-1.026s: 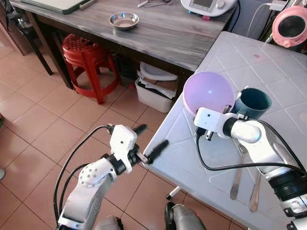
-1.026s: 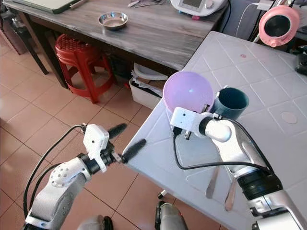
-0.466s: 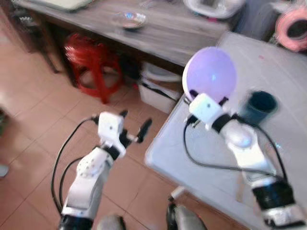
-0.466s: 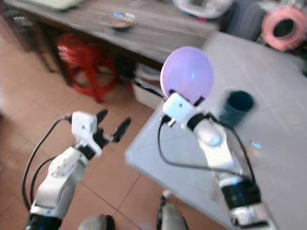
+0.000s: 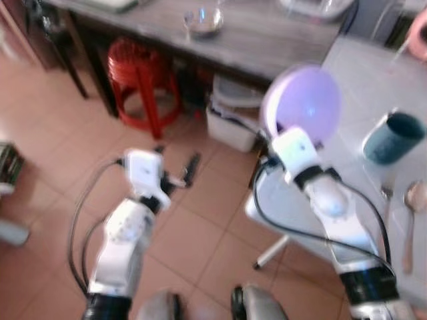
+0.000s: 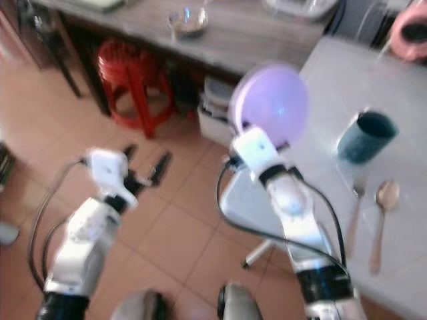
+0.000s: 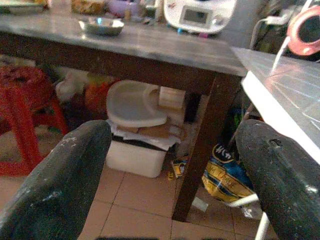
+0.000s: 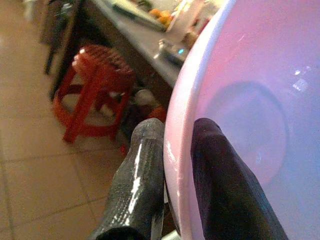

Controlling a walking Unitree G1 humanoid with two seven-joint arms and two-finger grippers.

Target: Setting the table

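Nearest us, our left gripper hangs over the tiled floor with its two black fingers spread wide and nothing between them. Our right gripper is raised beside the near corner of the white table, pinched tight on the rim of the purple bowl, one finger inside the rim and one outside. The bowl is held up off the table, tilted so its hollow faces us.

The head views are blurred, yet they show the whole bowl and both arms. The right wrist view gives the grip itself, close up. The left wrist view looks under the tables and shows a white storage box with lids stacked on it and a crumpled bag by a dark table leg.

On the white table, well apart from the bowl, stand a teal mug, then a fork and a spoon lying side by side. Farther off, a red stool stands under the grey wooden table, which bears a small steel bowl and a white appliance. A pink round object sits at the far end of the white table
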